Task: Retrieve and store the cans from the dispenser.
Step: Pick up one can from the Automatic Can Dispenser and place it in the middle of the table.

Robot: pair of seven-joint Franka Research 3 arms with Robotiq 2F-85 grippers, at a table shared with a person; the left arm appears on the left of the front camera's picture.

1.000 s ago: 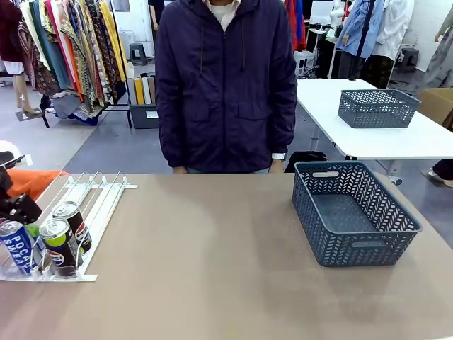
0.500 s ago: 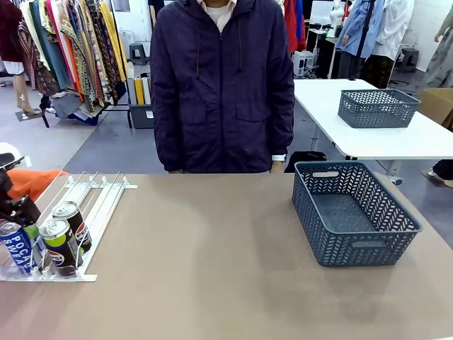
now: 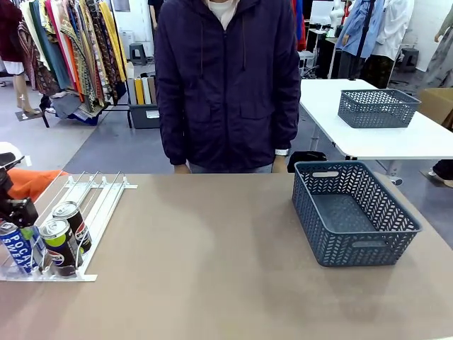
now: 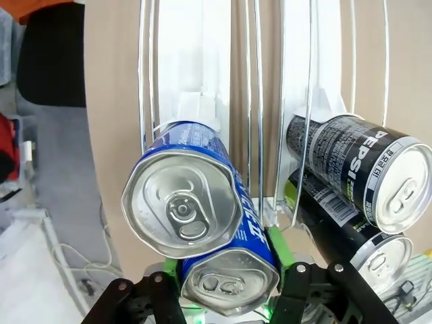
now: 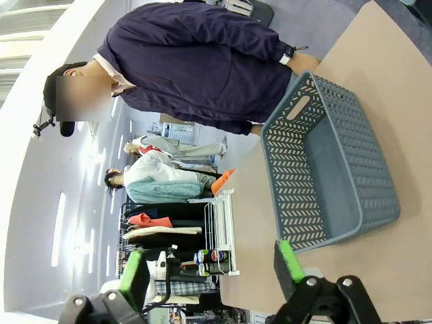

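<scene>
The dispenser (image 3: pixel 99 195), a white sloped rack of rails, lies at the table's left. At its low end stand a blue Pocari can (image 3: pixel 14 246) and two black Pepsi cans (image 3: pixel 60 244) (image 3: pixel 73 219). My left gripper (image 3: pixel 20 216) sits right behind the blue can. In the left wrist view the left gripper (image 4: pixel 226 270) is shut on a blue can (image 4: pixel 229 283), green pads pressed on both of its sides. A second blue can (image 4: pixel 182 202) lies just above it, with the Pepsi cans (image 4: pixel 364 179) to the right. My right gripper (image 5: pixel 209 266) hangs open in the air, holding nothing.
A dark grey lattice basket (image 3: pixel 396 212) stands at the table's right with nothing in it. A person in a dark blue jacket (image 3: pixel 226 85) stands at the far edge. Another white table (image 3: pixel 425 138) with a second basket sits behind on the right.
My left gripper's fingers have closed onto the blue can in the rack. The person has shifted slightly. The cans and basket have stayed put.
</scene>
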